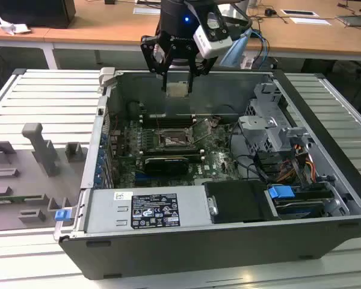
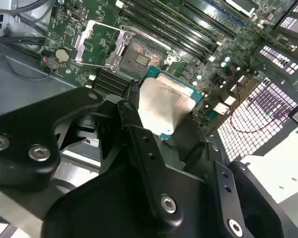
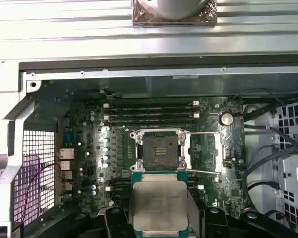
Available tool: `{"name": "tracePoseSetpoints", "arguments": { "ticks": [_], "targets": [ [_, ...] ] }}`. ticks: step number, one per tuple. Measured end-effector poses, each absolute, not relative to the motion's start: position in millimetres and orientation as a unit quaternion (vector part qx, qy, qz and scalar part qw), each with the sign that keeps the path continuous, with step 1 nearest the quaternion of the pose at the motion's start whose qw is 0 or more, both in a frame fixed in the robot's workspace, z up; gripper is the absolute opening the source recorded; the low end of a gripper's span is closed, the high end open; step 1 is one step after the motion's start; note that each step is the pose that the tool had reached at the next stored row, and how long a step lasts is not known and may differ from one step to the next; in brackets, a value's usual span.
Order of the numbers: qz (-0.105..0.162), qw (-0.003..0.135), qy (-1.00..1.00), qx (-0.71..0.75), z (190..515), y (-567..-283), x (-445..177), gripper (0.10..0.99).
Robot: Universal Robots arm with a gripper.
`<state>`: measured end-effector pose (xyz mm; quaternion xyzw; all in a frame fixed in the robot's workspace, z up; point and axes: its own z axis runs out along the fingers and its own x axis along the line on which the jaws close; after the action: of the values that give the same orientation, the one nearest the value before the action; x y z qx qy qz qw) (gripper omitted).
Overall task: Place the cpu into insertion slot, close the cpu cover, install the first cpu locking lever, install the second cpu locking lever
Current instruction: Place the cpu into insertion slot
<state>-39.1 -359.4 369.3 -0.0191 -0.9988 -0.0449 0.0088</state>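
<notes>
My gripper (image 1: 178,84) hangs above the open computer case, shut on the cpu (image 1: 178,90), a flat silver-grey square with a green rim. In both wrist views the cpu (image 2: 164,104) (image 3: 159,201) sits between the black fingers (image 2: 133,111). The insertion slot (image 1: 173,140) (image 3: 159,147) (image 2: 141,56) lies bare on the green board, well below the chip. The cpu cover (image 2: 84,48) (image 1: 200,129) is swung open beside the slot. Two thin wire levers (image 3: 203,133) stand unlatched along the socket's sides.
Long memory slots (image 3: 149,111) run next to the socket, and a black card (image 1: 166,162) lies on the near side. A drive cage with cables (image 1: 271,129) takes the exterior view's right, and the power supply (image 1: 150,208) the front. Grey fixtures (image 1: 42,150) stand on the ribbed table.
</notes>
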Motion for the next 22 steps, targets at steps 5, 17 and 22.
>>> {"name": "tracePoseSetpoints", "arguments": {
  "ticks": [5, 17, 22],
  "targets": [
    [-0.045, 0.007, -0.998, -0.051, 365.6, -359.5, -39.1, 0.529],
    [-0.045, 0.005, -0.994, -0.096, 364.3, -359.4, -39.1, 0.529],
    [-0.046, 0.004, -0.991, -0.123, 363.9, -359.4, -39.1, 0.529]
  ]
}}
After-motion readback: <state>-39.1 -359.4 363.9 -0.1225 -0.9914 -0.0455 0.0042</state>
